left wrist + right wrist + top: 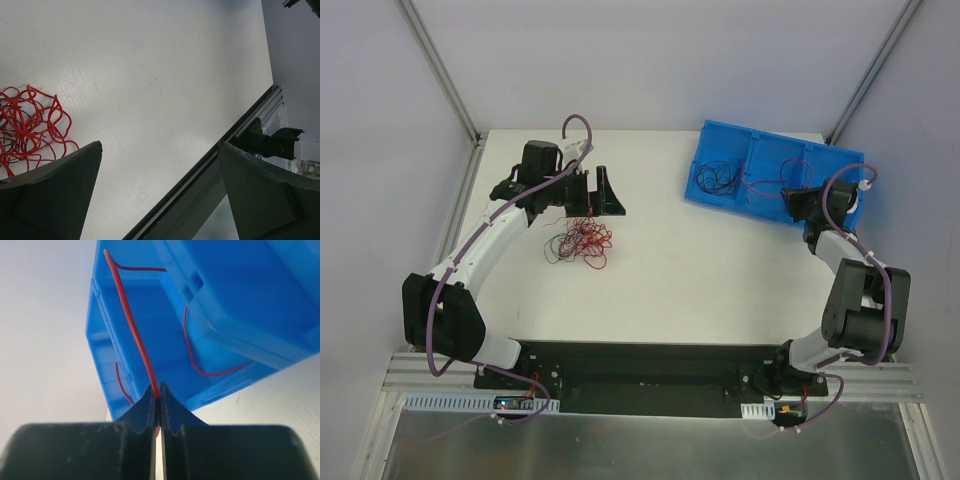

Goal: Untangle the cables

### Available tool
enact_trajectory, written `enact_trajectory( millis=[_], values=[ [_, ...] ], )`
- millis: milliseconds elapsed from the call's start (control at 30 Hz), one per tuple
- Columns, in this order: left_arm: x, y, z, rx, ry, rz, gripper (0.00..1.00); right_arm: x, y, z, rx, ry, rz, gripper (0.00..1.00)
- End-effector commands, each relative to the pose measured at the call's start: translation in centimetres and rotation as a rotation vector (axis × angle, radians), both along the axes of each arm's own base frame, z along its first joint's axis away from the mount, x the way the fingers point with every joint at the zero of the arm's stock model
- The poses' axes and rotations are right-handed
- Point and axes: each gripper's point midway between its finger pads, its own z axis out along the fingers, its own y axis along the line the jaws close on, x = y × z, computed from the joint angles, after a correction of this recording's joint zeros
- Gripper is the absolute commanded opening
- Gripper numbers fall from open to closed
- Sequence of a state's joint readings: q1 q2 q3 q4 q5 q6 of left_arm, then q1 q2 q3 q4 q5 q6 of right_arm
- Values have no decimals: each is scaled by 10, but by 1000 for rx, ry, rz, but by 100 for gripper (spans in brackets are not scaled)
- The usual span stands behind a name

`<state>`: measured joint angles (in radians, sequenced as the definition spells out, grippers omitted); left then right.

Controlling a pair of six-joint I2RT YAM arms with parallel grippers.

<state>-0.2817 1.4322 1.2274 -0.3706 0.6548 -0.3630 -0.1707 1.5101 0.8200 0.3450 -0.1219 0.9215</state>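
red and black, the tangle of cables (pixel 582 242) lies on the white table (pixel 720 290) left of centre. it is a loose curly heap, with the dark strands mostly on its left and the red ones on its right. the left gripper (pixel 609 192) hangs just beyond the heap on the far side. in the left wrist view its 2 fingers (pixel 55 195) stand wide apart with only bare table between them, and the red loops sit off to the left of the near finger, not touching it.

at the far right of the table a blue tray (pixel 775 150) sits askew. a small bunch of black cables (pixel 717 178) lies in its left compartment. the right gripper (pixel 159 396) is at the tray's near edge, its fingers pressed together on a single red cable (pixel 131 322). that strand climbs from the tips to the tray's rim, and more red strands curve inside the tray.
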Motion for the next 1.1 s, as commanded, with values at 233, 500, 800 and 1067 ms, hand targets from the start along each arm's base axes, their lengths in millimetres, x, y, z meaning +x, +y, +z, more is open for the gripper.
enact_trajectory(
  millis=[233,500,800,1067],
  values=[
    [-4,-4,11,-17,-61,-37,99,41,-7,63,49,-252,177,0],
    [-3,-3,9,-14,-58,-33,99,33,-42,20,-228,-25,47,0],
    [-2,-3,5,-9,-43,-28,99,57,-11,-8,-391,98,164,0],
    [3,14,-14,63,12,118,99,73,-6,-33,-567,357,192,7]
  ],
)
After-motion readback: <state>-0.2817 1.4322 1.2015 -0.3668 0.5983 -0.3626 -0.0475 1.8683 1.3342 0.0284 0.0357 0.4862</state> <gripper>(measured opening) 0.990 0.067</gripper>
